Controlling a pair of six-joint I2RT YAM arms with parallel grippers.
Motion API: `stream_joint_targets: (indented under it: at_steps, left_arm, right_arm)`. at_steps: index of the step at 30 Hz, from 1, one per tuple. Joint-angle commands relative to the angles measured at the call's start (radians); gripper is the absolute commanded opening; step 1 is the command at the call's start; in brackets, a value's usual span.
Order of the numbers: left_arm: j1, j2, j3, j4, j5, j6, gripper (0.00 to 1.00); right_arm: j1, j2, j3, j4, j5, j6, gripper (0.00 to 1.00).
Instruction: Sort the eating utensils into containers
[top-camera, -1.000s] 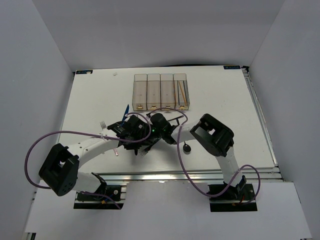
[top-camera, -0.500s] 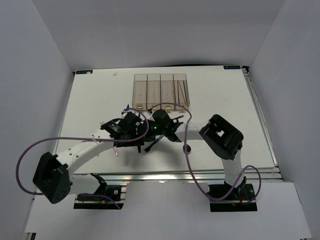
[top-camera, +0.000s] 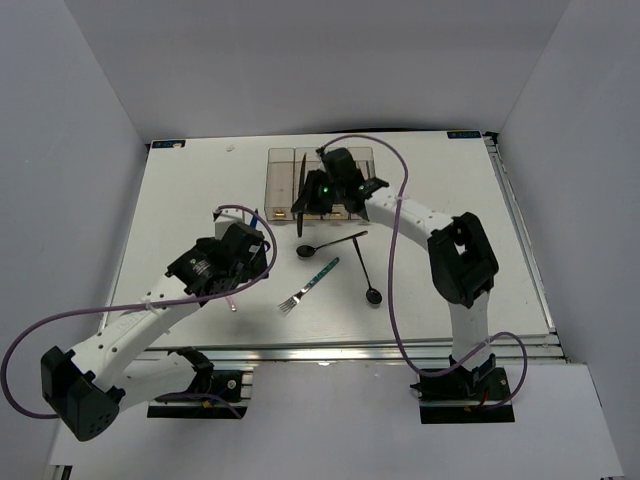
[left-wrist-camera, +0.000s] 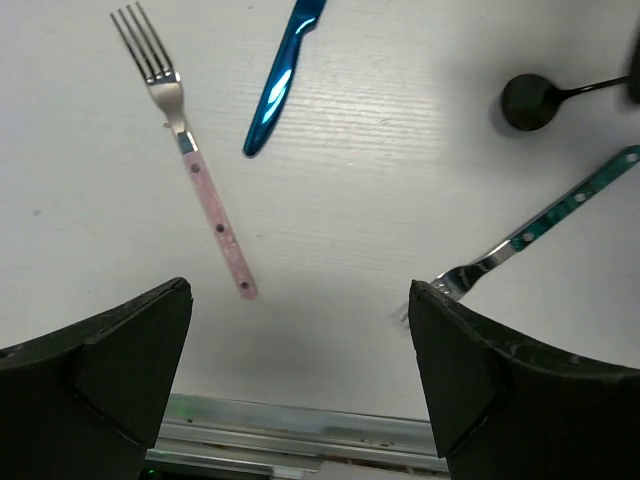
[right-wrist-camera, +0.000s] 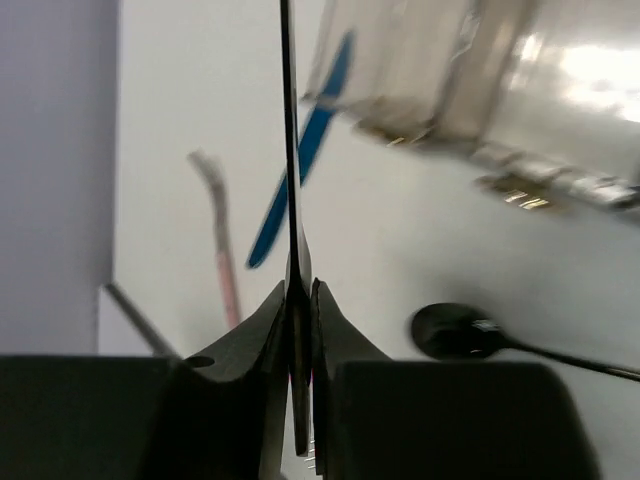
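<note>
Black fingers (left-wrist-camera: 120, 360) of the left gripper (left-wrist-camera: 300, 370) stood spread wide and empty above the near part of the white table (top-camera: 450, 250), holding nothing. Just beyond them lay a pink-handled fork (left-wrist-camera: 205, 190), tines pointing away, with a blue knife (left-wrist-camera: 278, 80) beside it towards the far side, the two not touching. To the right lay a teal-handled fork (top-camera: 310, 283), flat and slanted, tines nearest the arms. Past it lay a black spoon (top-camera: 305, 250), bowl to the left, and a second black spoon (top-camera: 372, 296) further right, bowl towards the near edge; their handles ran up towards each other, contact not discernible. Farther back, the right gripper (top-camera: 305, 197) was pinched on a slim black utensil (right-wrist-camera: 290, 150), seen edge-on, type not readable. It hung above the near ends of the containers (top-camera: 280, 175), four clear bins in a row at the far side.
</note>
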Motion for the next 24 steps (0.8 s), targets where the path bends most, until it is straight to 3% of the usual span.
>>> stream_joint_targets:
  at_steps: [1, 6, 14, 24]
  left_arm:
    - [-0.002, -0.037, -0.038, 0.033, -0.058, 0.024, 0.98]
    - [-0.002, -0.037, -0.043, 0.043, -0.037, 0.033, 0.98]
    - [-0.002, -0.046, -0.053, 0.067, 0.003, 0.05, 0.98]
    - [-0.002, -0.026, -0.053, 0.069, 0.011, 0.052, 0.98]
  right_arm:
    - [-0.067, 0.075, 0.195, -0.226, 0.098, -0.128, 0.0]
    - [-0.153, 0.234, 0.47, -0.442, 0.164, -0.226, 0.0]
    - [-0.245, 0.374, 0.681, -0.475, 0.143, -0.292, 0.0]
    - [-0.266, 0.409, 0.68, -0.45, 0.106, -0.326, 0.0]
